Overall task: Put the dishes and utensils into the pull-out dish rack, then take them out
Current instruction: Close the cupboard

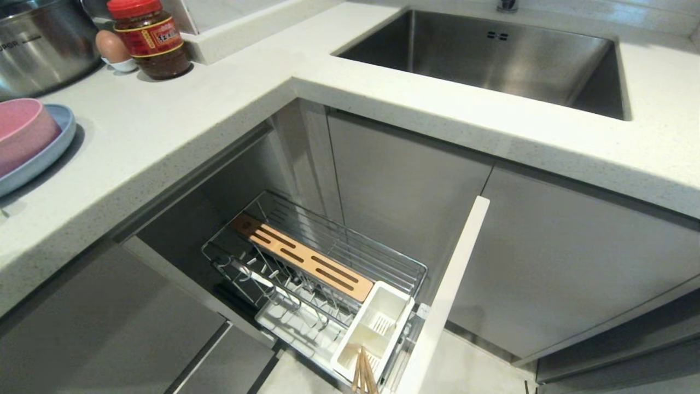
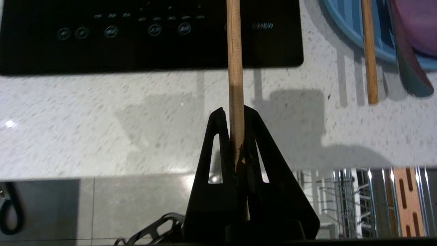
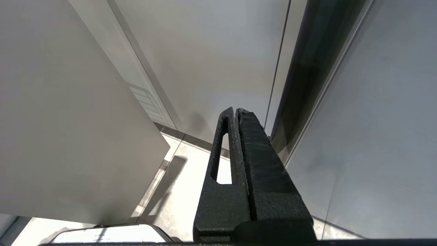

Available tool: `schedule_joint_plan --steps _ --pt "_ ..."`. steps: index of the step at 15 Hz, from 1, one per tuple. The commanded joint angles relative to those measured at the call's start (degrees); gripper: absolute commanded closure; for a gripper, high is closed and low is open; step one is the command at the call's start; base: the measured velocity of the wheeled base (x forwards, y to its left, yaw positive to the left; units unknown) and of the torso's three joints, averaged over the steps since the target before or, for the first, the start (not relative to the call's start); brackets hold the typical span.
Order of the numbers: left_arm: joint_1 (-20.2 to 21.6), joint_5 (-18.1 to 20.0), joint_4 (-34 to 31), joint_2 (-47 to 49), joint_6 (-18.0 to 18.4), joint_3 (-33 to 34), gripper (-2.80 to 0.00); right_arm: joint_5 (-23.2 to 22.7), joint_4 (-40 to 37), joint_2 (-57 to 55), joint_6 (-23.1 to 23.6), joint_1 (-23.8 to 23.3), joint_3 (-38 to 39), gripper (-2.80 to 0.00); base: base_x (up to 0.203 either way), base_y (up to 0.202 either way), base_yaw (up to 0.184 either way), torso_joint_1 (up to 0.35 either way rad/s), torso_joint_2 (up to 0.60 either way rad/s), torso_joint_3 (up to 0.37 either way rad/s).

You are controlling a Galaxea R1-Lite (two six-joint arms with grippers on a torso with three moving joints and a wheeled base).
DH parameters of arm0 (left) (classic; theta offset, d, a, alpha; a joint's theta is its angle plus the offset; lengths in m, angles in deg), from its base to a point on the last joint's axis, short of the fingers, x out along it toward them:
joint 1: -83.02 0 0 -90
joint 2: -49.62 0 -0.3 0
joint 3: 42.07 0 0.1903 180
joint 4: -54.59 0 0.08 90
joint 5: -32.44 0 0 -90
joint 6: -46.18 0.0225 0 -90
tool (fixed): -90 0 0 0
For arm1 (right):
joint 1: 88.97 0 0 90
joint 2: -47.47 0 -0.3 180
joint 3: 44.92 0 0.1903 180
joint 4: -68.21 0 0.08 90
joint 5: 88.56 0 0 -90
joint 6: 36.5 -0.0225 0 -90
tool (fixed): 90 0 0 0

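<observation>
My left gripper (image 2: 234, 112) is shut on one light wooden chopstick (image 2: 235, 61), which points out over the white counter (image 2: 102, 119) toward a black cooktop. It is outside the head view. A second chopstick (image 2: 370, 51) lies across the rim of the light-blue plate (image 1: 52, 148), and the pink bowl (image 1: 22, 131) sits on that plate. Below the counter the pull-out dish rack (image 1: 314, 262) stands pulled out, with its wooden strip (image 1: 306, 260) and white utensil cup (image 1: 374, 328). Wooden stick ends (image 1: 363, 375) show in the cup. The fork is out of view. My right gripper (image 3: 235, 110) hangs shut and empty beside grey cabinet fronts.
A steel pot (image 1: 38, 44), an egg (image 1: 112, 46) and a red-lidded jar (image 1: 147, 35) stand at the back left of the counter. The steel sink (image 1: 492, 60) is at the back right. The rack's narrow white front panel (image 1: 448, 295) juts out. The black cooktop (image 2: 150, 34) lies beyond the held chopstick.
</observation>
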Motion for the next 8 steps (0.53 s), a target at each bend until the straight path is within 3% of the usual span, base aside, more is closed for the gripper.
schedule_joint_plan --steps 1,3,8 --pt "0.1 -0.1 7.9 3.8 -0.2 5.1 0.0 0.0 0.0 0.2 0.0 0.0 0.0 0.0 0.0 0.0 0.0 0.0 0.0 0.0" --pt "0.1 0.0 12.3 5.9 -0.1 7.7 0.0 0.0 0.0 0.2 0.0 0.0 0.0 0.0 0.0 0.0 0.0 0.0 0.0 0.0" --pt "0.1 1.8 14.9 10.5 -0.2 7.9 0.0 0.0 0.0 0.2 0.0 0.0 0.0 0.0 0.0 0.0 0.0 0.0 0.0 0.0"
